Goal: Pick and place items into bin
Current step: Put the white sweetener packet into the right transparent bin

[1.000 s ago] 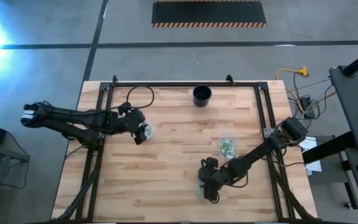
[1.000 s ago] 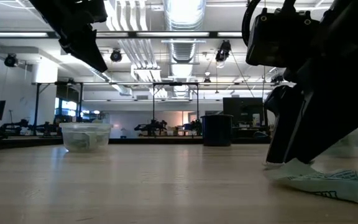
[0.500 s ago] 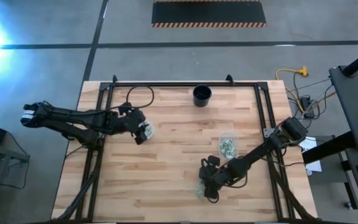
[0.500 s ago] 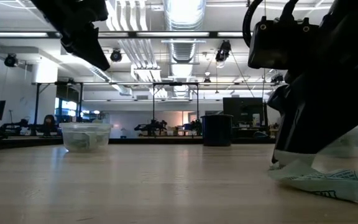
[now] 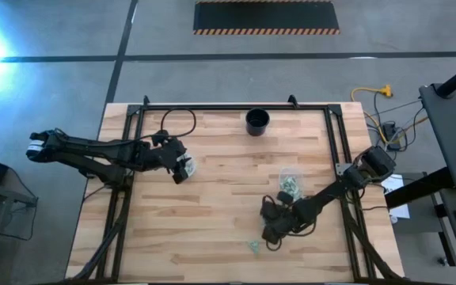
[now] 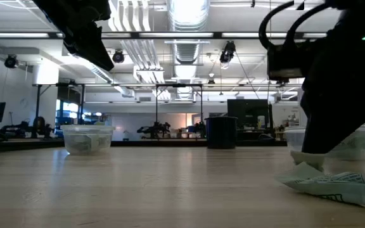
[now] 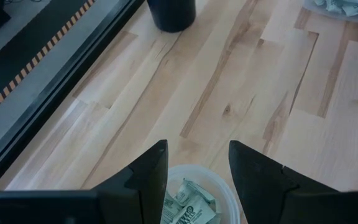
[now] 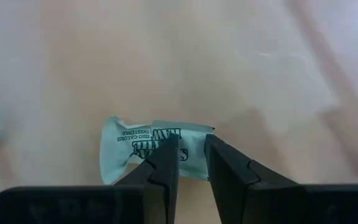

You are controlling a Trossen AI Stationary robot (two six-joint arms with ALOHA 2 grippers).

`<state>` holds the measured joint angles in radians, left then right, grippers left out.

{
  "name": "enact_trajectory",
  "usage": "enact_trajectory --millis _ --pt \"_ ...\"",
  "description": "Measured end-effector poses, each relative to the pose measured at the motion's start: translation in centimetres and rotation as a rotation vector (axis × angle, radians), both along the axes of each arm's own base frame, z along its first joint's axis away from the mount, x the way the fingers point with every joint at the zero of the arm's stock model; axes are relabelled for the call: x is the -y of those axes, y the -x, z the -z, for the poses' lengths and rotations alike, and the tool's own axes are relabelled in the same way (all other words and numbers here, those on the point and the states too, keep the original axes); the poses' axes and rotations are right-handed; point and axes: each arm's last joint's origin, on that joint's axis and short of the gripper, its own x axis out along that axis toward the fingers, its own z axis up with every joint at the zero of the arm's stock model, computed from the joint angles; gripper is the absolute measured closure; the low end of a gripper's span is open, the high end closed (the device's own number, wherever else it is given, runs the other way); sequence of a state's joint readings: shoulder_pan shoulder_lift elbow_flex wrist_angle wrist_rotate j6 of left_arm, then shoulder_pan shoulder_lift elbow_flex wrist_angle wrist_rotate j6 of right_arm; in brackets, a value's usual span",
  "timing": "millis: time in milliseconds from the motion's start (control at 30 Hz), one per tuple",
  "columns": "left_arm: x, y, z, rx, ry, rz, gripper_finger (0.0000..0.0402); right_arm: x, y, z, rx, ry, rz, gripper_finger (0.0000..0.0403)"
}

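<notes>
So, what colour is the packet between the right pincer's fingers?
Pale green with dark print; the packet shows best in the right wrist view.

Pale green and white packets, thumb-sized, split among several spots. One packet (image 8: 157,149) pinched at its edge between the right hand's (image 8: 191,165) fingers, dark print showing, resting crumpled on the counter. Another packet (image 5: 253,246) lying flat on the counter (image 5: 220,198) near its front edge, just beside that hand; seen close and creased in the low view (image 6: 331,183). More packets heaped in a clear tub (image 5: 290,184) toward the right, and more in a second clear tub (image 7: 194,202) directly below the left hand (image 7: 194,168).
</notes>
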<state>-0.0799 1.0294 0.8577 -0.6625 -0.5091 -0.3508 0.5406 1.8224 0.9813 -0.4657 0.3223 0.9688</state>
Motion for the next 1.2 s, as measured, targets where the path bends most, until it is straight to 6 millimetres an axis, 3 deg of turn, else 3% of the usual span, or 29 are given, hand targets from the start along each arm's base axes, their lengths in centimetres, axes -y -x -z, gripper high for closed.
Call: enact_trajectory --millis 133,433,600,800,1200 --pt "0.0 0.0 0.0 0.0 0.0 0.0 0.0248 0.5 0.7 -0.4 -0.036 0.012 0.069 0.0324" --pt "0.0 0.0 0.0 0.001 0.0 0.0 0.0248 0.1 0.3 -4.0 0.141 0.033 -0.065 0.0286" --pt "0.0 0.0 0.0 0.002 0.0 0.0 0.0248 0.1 0.4 -5.1 0.131 0.064 -0.287 0.0247" --pt "0.0 -0.1 0.0 0.012 0.006 -0.005 0.0248 -0.1 0.3 -4.8 0.07 0.088 -0.621 0.0192" --pt "0.1 -0.4 -0.4 0.065 0.021 0.004 0.0248 0.5 -0.3 -2.8 -0.016 0.06 -0.716 0.0152"
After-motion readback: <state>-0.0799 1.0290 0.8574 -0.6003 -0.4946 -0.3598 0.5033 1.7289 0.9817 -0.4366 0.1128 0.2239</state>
